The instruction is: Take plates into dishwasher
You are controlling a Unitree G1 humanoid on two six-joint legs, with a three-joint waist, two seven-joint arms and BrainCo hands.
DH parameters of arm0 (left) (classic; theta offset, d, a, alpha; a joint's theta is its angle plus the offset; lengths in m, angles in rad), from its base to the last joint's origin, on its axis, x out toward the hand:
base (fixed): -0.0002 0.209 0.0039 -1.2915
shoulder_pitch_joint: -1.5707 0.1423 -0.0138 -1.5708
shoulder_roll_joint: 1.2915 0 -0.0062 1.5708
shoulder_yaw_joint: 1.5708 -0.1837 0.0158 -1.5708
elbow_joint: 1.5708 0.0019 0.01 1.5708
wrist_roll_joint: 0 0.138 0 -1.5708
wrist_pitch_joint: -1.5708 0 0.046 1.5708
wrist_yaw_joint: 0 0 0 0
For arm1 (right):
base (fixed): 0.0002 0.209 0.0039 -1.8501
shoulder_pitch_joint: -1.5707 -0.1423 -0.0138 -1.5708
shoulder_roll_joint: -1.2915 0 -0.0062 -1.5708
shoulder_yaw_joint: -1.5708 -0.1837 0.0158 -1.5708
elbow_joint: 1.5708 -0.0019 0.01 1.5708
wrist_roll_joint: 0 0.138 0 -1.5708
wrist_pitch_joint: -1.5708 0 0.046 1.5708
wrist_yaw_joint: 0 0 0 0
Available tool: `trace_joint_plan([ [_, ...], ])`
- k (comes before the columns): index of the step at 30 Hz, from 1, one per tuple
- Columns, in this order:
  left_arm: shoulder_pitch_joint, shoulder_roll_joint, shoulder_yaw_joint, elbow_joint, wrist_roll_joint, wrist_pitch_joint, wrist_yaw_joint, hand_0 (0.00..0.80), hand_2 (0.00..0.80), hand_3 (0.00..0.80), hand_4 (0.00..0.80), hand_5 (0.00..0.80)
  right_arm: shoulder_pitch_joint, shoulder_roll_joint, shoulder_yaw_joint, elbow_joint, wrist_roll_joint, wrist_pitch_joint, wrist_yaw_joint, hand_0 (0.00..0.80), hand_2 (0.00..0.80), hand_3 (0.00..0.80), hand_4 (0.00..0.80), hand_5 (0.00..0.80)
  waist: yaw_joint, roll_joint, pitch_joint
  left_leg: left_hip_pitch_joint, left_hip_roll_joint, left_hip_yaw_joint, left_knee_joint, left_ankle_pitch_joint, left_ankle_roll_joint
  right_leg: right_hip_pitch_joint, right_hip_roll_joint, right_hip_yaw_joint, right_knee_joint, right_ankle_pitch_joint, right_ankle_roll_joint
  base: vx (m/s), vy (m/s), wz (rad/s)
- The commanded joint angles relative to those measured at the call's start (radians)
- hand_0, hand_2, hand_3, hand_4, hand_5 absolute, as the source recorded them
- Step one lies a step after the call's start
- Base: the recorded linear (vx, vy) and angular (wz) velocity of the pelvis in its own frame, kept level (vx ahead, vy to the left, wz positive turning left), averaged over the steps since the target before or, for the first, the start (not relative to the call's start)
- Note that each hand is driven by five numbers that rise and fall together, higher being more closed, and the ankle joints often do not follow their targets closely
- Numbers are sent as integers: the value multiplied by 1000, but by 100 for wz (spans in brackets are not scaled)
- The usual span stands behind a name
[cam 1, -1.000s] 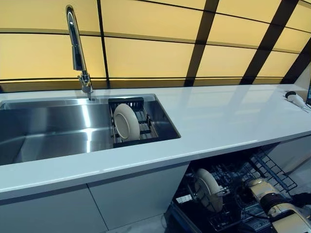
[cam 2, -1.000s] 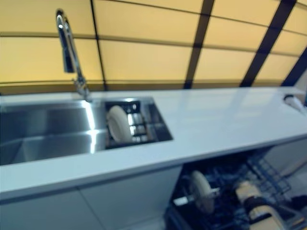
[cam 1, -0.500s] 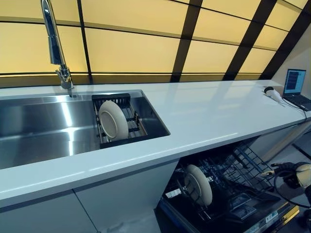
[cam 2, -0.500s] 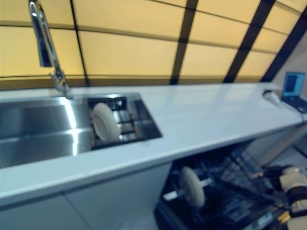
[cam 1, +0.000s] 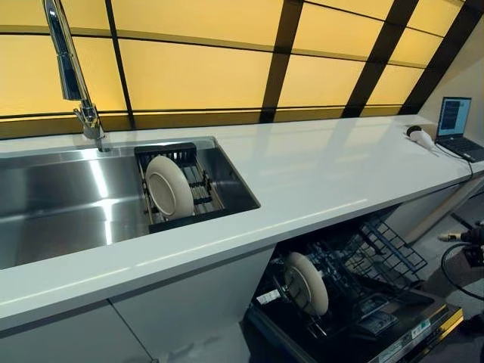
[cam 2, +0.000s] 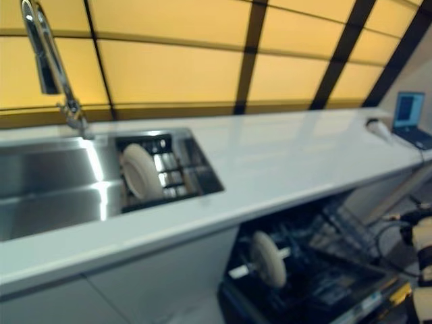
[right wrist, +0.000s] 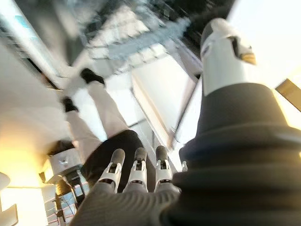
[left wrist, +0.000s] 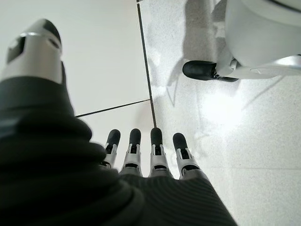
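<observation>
1. Left eye view: looks about halfway done to me. One round cream plate (cam 1: 306, 283) already stands on edge in the black wire rack of the open dishwasher (cam 1: 378, 261), lower middle of the frame. A second round cream plate (cam 1: 169, 187) is on edge in the black drying rack (cam 1: 198, 180) inside the stainless steel sink (cam 1: 60, 204), left of centre, so that one's left to move. Both plates look plain, clean and whole.
2. Right eye view: same layout, nothing new. No hand is near either plate.
3. Left wrist view: the left hand (left wrist: 143, 153) has straight, spread fingers over pale floor and holds nothing.
4. Right wrist view: the right hand (right wrist: 136, 172) is likewise relaxed and empty, fingers straight, with the dishwasher rack blurred at the top of the frame.
</observation>
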Motion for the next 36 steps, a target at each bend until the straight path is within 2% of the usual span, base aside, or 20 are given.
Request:
trace_joint_plan([
  [1,-43,-21,-75,23,-41,-24,20,0,0,0,0,0,-168,-143,125,-113,-53,-120,-128,0,0,0,0,0,68,20,-46,77,36,-31,1,-94,-33,-47,10,-5,24,56,12,-37,36,5],
  [2,-43,-21,-78,14,-43,-18,23,0,0,0,0,0,-197,-145,161,-162,-82,-150,-150,0,0,0,0,0,74,21,-49,73,32,-37,1,-94,-33,-48,8,-12,26,54,12,-28,28,5],
  [4,-41,-22,-76,7,-40,-12,24,0,0,0,0,0,-221,-147,189,-208,-116,-158,-159,0,0,0,0,0,77,21,-51,71,29,-41,1,-94,-33,-47,6,-17,26,53,12,-15,19,8],
  [6,-41,-25,-76,-3,-40,-4,31,0,0,0,0,0,-250,-149,221,-245,-174,-201,-171,0,0,0,0,0,84,23,-55,68,26,-48,0,-93,-33,-45,3,-27,26,51,14,-10,16,10],
  [14,-35,-40,-75,-30,-38,17,50,0,0,0,0,0,-321,-108,307,-426,-310,-270,-160,0,0,0,0,0,114,24,-65,53,18,-76,-1,-84,-32,-39,-4,-64,25,44,15,-10,11,13],
  [22,-24,-46,-66,-45,-44,22,67,0,0,0,0,0,-390,-70,375,-517,-388,-314,-174,0,0,0,0,0,143,19,-67,41,11,-96,-1,-76,-29,-35,-6,-93,24,42,17,-5,7,14],
  [29,-19,-47,-66,-68,-37,30,74,0,0,0,0,0,-438,-45,448,-562,-560,-377,-191,0,0,0,0,0,168,9,-64,35,5,-113,-1,-70,-23,-34,-9,-115,29,41,18,15,2,7],
  [31,-14,-45,-71,-75,-37,30,76,0,0,0,0,0,-455,-48,476,-584,-705,-419,-232,0,0,0,0,0,176,4,-64,33,3,-117,-1,-70,-21,-35,-9,-119,30,41,19,35,-9,7],
  [35,0,-39,-80,-94,-36,41,81,0,0,0,0,0,-502,-64,570,-623,-1099,-506,-367,0,0,0,0,0,196,-8,-63,25,1,-129,-1,-68,-20,-33,-6,-137,24,42,24,35,-22,8],
  [36,2,-37,-78,-98,-34,45,79,0,0,0,0,0,-504,-70,581,-636,-1136,-517,-372,0,0,0,0,0,199,-11,-64,21,1,-131,-1,-67,-19,-33,-5,-140,21,43,24,41,-17,5],
])
